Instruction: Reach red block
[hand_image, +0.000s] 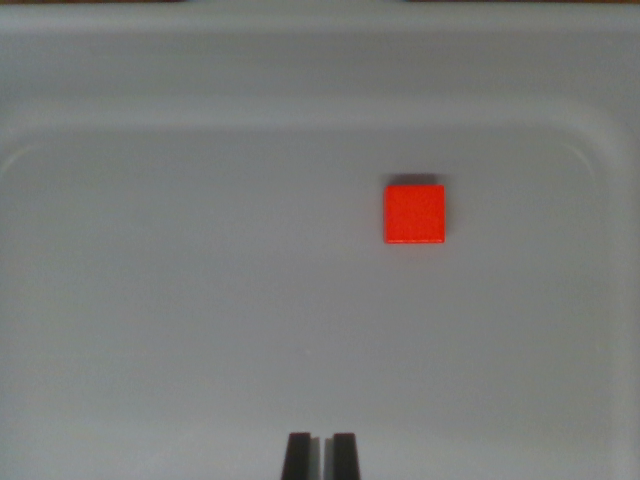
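Note:
A small square red block (415, 213) lies flat on the floor of a grey tray (200, 260), right of centre in the wrist view. My gripper (320, 442) shows only as two dark fingertips (297, 455) at the bottom edge, standing close together with a thin gap and nothing between them. The block is up and to the wrist view's right of the fingertips, well apart from them.
The grey tray has a raised rim (320, 60) along the top of the view, with rounded corners at the upper left and upper right. A thin strip of brown surface (300, 3) shows beyond the rim.

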